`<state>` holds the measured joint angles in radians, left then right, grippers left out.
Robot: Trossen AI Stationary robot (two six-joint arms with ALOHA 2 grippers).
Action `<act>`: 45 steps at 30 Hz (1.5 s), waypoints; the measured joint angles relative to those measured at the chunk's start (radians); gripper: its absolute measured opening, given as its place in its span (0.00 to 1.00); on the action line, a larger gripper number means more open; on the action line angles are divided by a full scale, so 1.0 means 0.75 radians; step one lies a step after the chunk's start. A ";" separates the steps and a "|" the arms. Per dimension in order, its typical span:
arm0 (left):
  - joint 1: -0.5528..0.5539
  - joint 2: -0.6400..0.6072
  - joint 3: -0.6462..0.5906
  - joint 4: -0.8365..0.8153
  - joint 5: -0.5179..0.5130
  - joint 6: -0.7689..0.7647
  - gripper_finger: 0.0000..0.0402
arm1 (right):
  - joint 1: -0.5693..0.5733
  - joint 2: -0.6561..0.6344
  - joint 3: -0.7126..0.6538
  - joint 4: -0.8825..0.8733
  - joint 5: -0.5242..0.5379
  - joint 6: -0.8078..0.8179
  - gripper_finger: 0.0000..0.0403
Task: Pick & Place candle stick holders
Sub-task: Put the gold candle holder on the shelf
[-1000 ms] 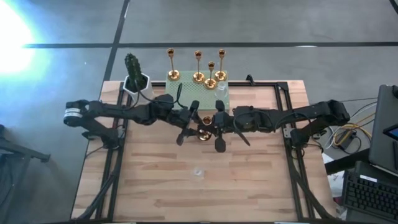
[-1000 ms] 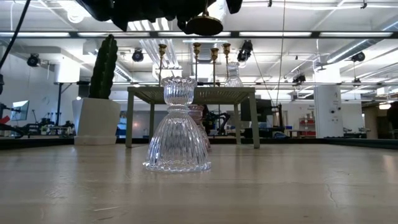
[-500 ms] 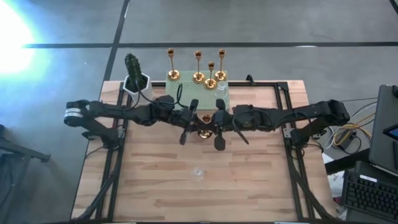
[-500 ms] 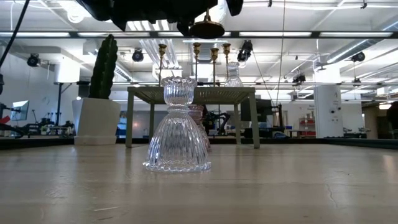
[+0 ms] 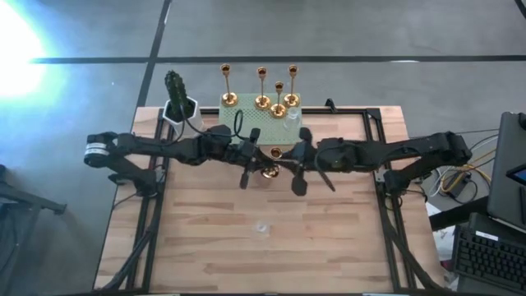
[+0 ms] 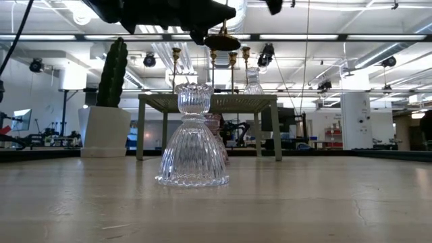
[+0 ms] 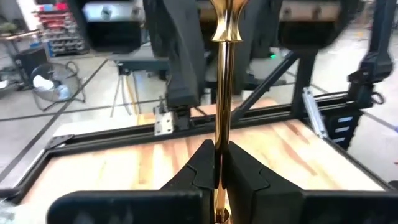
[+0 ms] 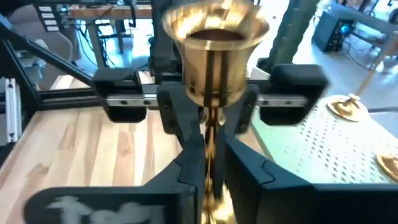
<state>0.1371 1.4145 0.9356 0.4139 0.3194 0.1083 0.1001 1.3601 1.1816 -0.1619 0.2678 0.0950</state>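
Note:
A gold candle stick holder (image 5: 271,162), with a cup on top and a domed base, is up in the air over the table's middle, between both grippers. My left gripper (image 5: 256,159) is shut on its stem. My right gripper (image 5: 288,161) is open a little. Its fingers stand on either side of the same stem (image 8: 211,155), apart from it. Several more gold holders (image 5: 262,101) and a clear one (image 5: 292,117) stand on the green perforated stand (image 5: 246,119). A clear ribbed glass holder (image 6: 194,138) stands on the table, with a pinkish one (image 6: 217,131) behind it. My left gripper pinches the gold holder's slim stem, low down (image 7: 219,163), between its two fingers. The fingers come level from the table's left side and lie across the stem. The holder stands upright in the hold, lifted clear, with its base (image 6: 223,42) below the fingers and its cup above.
A cactus in a white pot (image 5: 177,103) stands at the far left, next to the green stand. The clear glass holder (image 5: 263,227) stands alone on the near half of the wooden top. Black frame rails (image 5: 386,197) run along the table's sides.
My right gripper has opened a little, letting go of the gold holder. The holder has passed into my left gripper and has come down a little.

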 joint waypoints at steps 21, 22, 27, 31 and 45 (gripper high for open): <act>-0.184 -0.055 -0.203 0.440 -1.681 0.004 0.05 | 0.221 -0.600 -0.351 -0.836 0.775 0.860 0.32; -0.173 -0.050 -0.213 0.466 -1.736 -0.004 0.05 | 0.228 -0.634 -0.388 -0.836 0.789 0.897 0.32; -0.086 0.006 -0.225 0.522 -1.859 -0.067 0.05 | 0.233 -0.789 -0.551 -0.825 0.799 1.026 0.30; -0.023 0.087 -0.206 0.532 -1.894 -0.112 0.05 | 0.233 -0.874 -0.629 -0.818 0.799 1.061 0.29; 0.093 0.325 -0.045 0.537 -1.903 -0.079 0.05 | 0.233 -0.938 -0.666 -0.824 0.799 0.992 0.32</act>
<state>0.2068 1.6580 0.9016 0.8170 -1.1082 0.0493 0.2749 0.6563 0.6823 -0.7799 0.8669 0.8391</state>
